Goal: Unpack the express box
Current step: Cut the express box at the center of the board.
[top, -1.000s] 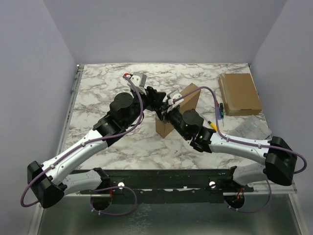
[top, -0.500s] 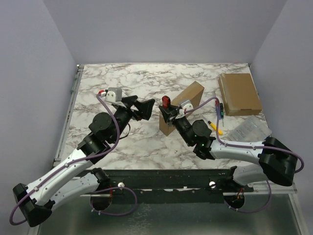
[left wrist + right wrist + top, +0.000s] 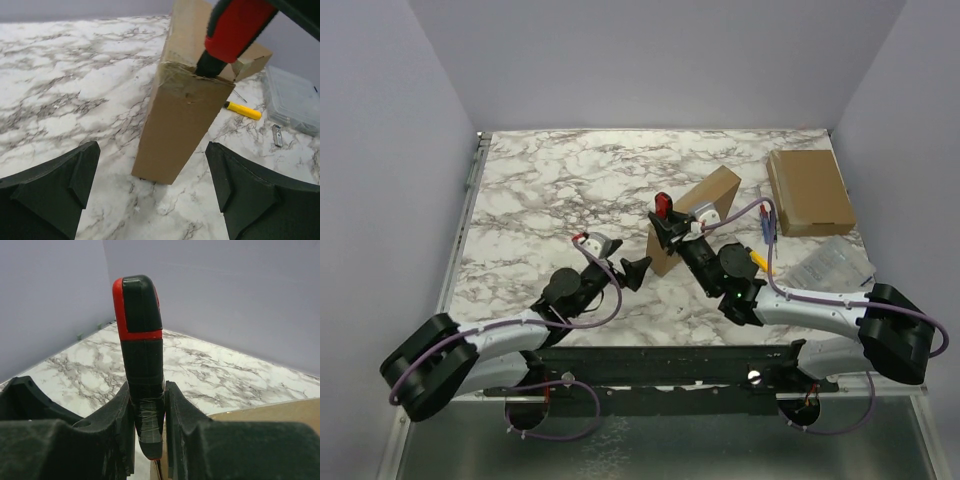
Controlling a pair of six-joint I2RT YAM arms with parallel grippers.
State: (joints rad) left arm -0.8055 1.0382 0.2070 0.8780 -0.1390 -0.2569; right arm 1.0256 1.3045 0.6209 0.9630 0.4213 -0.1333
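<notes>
Change: left gripper [image 3: 633, 270] has come away from the cutter and moved down low. A moment ago it was high up, to the left of the cutter.
Left gripper: jaws spread wide with nothing between them. It sits low on the near-left side of the box, clear of it and facing it.
Right gripper: right gripper [image 3: 672, 228] is clamped on the black lower part of the cutter [image 3: 141, 340], at the near upper corner of the box. The red-capped handle sticks up above the fingers.
Cutter tip: it sits at the taped seam on the box's top edge. The blade itself is hidden.
Express box: it stands on edge near the table's centre. The tape is wrinkled at the corner, the flaps are not yet opened, and no contents show.
Right of the box: yellow tool [image 3: 242, 110], clear plastic case [image 3: 830, 265] and flat cardboard pack [image 3: 810, 190], all apart from it.
Meaning: the box now seems to have no brace, and only the cutter touches it. Any push along the seam could tip or slide it. The slit looks barely begun, so unpacking is still at an early stage.
</notes>
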